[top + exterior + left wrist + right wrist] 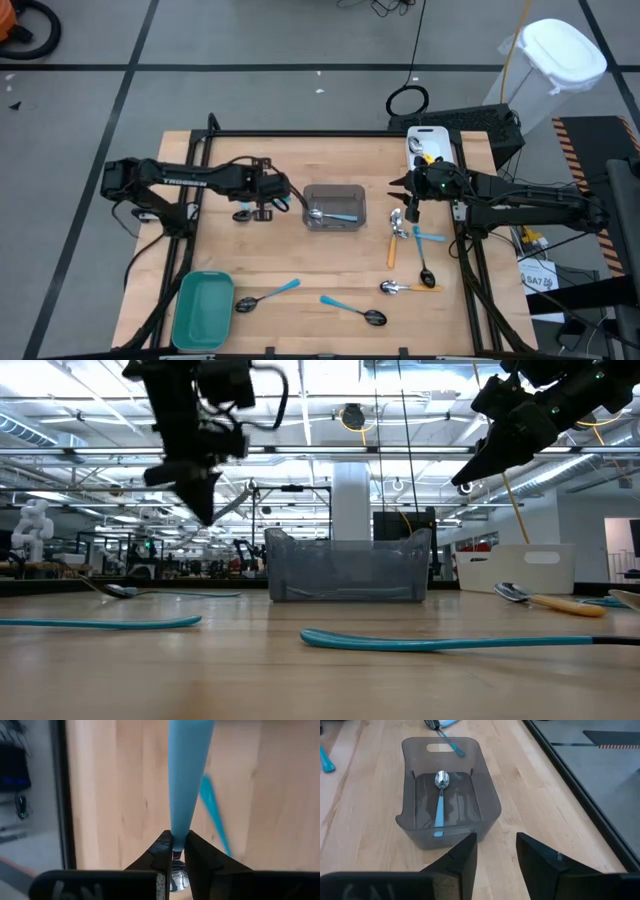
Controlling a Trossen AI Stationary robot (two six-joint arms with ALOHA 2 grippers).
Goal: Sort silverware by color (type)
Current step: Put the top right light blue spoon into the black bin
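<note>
The left gripper (179,851) pinches a light-blue-handled spoon (187,775) just beside the translucent grey plastic bin (334,208), raised above the wooden table (280,255). Inside the bin lies one silver-bowled, blue-handled spoon (439,800). The right gripper (496,851), fingers spread and empty, hovers beyond the bin's other side, above scattered spoons (412,230).

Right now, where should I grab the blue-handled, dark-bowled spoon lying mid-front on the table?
Mid-handle, straight down from above, with the open right pincer's fingers across the handle. The spoon lies flat and apart from others, its handle thin and straight, its bowl rounded.
</note>
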